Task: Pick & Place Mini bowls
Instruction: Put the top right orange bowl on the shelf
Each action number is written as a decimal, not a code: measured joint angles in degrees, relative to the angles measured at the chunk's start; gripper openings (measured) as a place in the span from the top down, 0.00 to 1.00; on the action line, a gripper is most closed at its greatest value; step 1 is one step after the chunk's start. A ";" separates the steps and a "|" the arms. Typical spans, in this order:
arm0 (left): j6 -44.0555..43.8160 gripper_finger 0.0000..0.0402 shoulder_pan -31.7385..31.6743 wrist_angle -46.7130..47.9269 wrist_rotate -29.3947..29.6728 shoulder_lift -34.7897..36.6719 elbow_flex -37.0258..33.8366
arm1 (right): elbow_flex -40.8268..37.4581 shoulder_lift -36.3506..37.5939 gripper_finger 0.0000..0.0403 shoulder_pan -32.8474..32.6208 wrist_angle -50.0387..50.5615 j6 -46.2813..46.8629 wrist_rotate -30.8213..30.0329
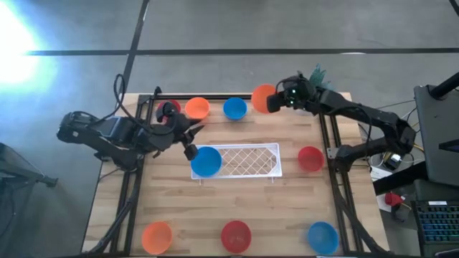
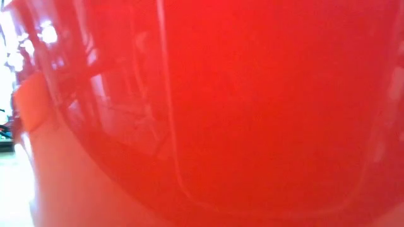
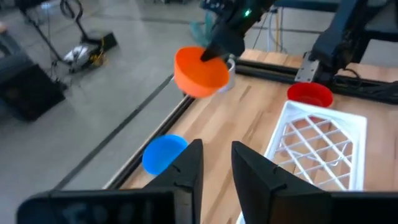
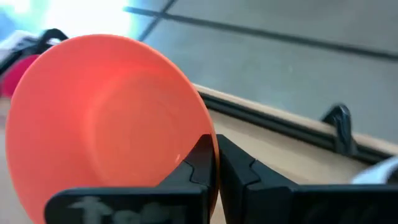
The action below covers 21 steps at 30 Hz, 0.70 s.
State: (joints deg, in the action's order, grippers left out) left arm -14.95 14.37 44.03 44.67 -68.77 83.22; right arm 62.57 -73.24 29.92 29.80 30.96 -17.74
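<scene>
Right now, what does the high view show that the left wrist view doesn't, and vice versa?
Only the high view: the three bowls on the near edge, orange, red and blue, and the blue bowl on the tray's left end by the left gripper.

Only the left wrist view: a close look at the right gripper shut on the orange bowl's rim, tilted above the table.

Both: that orange bowl, the white lattice tray, the red bowl beside it.

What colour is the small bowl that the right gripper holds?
Orange; the small round plastic bowl in the right gripper shows best in the right wrist view.
</scene>
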 joint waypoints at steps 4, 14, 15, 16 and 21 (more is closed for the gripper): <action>6.85 0.75 -0.11 -5.71 2.11 -1.20 0.00 | 3.80 -0.95 0.98 -4.55 -0.02 -2.95 -2.32; 16.77 0.74 -2.84 -18.31 7.87 -9.34 -0.02 | 12.18 -4.07 0.98 -14.00 -0.06 -10.58 -10.87; 16.62 0.74 -3.18 -19.63 8.02 -9.94 0.02 | 12.69 -4.41 0.98 -14.74 -0.11 -11.36 -11.37; 16.59 0.74 -3.60 -21.19 8.06 -10.47 0.02 | 13.23 -4.68 0.98 -15.55 -0.10 -11.70 -12.23; 16.52 0.74 -5.71 -27.04 8.06 -13.32 0.02 | 14.64 -5.81 0.98 -18.59 -0.02 -14.27 -16.93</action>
State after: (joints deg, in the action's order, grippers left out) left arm 1.56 8.66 16.99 52.73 -82.09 83.24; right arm 77.21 -79.05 11.33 29.78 16.68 -34.68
